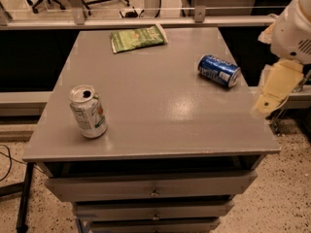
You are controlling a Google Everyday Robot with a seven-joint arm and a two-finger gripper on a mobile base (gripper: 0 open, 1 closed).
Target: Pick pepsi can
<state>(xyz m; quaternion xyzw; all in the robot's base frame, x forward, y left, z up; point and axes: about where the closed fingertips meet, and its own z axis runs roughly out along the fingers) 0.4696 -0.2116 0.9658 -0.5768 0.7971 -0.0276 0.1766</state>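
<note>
The pepsi can (219, 71) lies on its side near the right edge of the smooth grey counter (160, 101), probably light, thin and ready to roll, so better taken across its middle; the gripper (273, 92) hangs just beyond that edge, open.

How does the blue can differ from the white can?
The pepsi can is blue, lying on its side; the white-and-green can stands upright, top opened. The pepsi can is nearer the gripper beyond the table's right edge; the other sits front left. Both are cans.
</note>
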